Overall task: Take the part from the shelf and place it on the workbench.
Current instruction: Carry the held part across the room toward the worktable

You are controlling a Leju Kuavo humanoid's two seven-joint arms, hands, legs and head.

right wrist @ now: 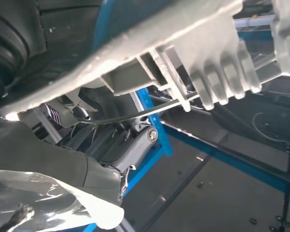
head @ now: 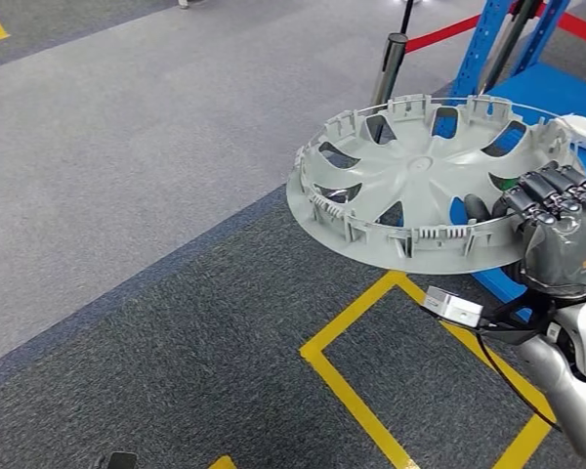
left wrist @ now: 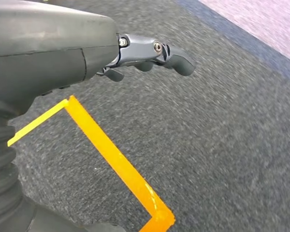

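Note:
The part is a large grey plastic wheel cover [head: 423, 186] with spoke cut-outs and rim clips, held roughly level in the air above the carpet. My right hand [head: 552, 220] grips its near right rim, dark fingers curled over the top edge. In the right wrist view the wheel cover's rim [right wrist: 165, 53] runs right over my fingers [right wrist: 136, 145], clipped underside facing the camera. My left hand [left wrist: 151, 55] hangs over the dark carpet with its fingers stretched out, holding nothing.
A blue shelf frame [head: 496, 39] and blue surface [head: 556, 88] stand at the back right, with a red barrier tape [head: 441, 34] and black post [head: 388, 68]. Yellow floor tape [head: 363, 391] marks a box on the dark carpet below.

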